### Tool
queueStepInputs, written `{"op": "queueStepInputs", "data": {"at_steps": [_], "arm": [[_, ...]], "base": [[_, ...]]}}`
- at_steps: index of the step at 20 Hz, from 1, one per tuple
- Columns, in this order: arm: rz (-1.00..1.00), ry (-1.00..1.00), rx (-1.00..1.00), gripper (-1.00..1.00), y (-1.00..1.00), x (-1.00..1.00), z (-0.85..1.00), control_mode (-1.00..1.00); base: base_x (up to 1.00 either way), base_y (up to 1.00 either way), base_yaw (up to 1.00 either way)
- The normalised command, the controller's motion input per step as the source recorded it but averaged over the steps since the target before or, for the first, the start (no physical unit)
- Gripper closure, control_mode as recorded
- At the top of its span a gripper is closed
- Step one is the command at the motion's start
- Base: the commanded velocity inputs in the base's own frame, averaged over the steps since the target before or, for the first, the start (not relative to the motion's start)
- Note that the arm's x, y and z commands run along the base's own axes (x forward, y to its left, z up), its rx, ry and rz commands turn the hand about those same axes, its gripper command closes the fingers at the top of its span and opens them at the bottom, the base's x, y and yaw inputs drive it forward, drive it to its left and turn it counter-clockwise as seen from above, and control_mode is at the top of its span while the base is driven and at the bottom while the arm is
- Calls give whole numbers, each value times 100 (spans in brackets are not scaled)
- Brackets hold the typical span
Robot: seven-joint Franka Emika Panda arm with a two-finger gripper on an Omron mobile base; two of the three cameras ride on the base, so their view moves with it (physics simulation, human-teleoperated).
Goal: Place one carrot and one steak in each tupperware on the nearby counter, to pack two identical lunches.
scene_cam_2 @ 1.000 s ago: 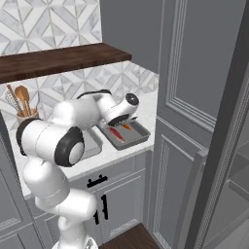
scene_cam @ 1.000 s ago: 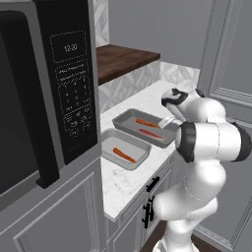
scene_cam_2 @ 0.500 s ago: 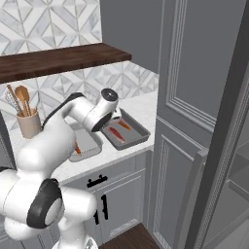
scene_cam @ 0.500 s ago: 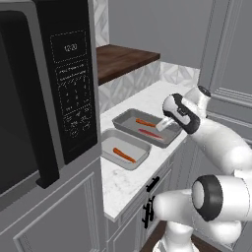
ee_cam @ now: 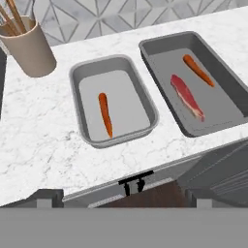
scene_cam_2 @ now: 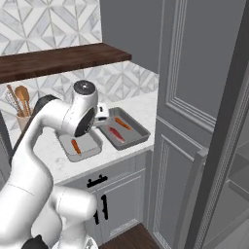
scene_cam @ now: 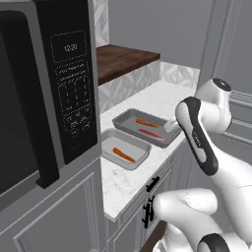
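Note:
Two grey tupperware sit side by side on the white counter (ee_cam: 38, 140). In the hand view the left tupperware (ee_cam: 127, 92) holds one carrot (ee_cam: 105, 115). The right tupperware (ee_cam: 218, 106) holds a steak (ee_cam: 186, 97) and a second carrot (ee_cam: 197, 70). My gripper (ee_cam: 121, 197) hangs above the counter's front edge, back from both containers, open and holding nothing. From the left base view the gripper (scene_cam: 172, 125) is by the far tupperware (scene_cam: 129, 120), which has the steak (scene_cam: 150, 134). The near tupperware (scene_cam: 135, 145) has its carrot (scene_cam: 124, 155).
A beige cup of wooden utensils (ee_cam: 29, 46) stands to the left of the left container. A black microwave (scene_cam: 44, 98) rises close on the left. A dark wooden shelf (scene_cam_2: 58, 58) runs above the counter. Tall grey cabinet doors (scene_cam_2: 194, 97) stand to the right.
The arm has swung its elbow out and drawn the hand back from over the steak tupperware toward the counter's front edge. The jaws have stayed open. The food has not moved.

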Motion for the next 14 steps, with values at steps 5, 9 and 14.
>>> {"op": "queueStepInputs", "data": {"at_steps": [5, 9, 14], "arm": [[-23, 1, -5, -100, 5, -100, 0, -100], [-17, 1, 2, -100, 0, -100, 18, -100], [-14, 10, 18, -100, 0, -100, 63, -100]], "base": [[0, 0, 0], [0, 0, 0], [0, 0, 0]]}}
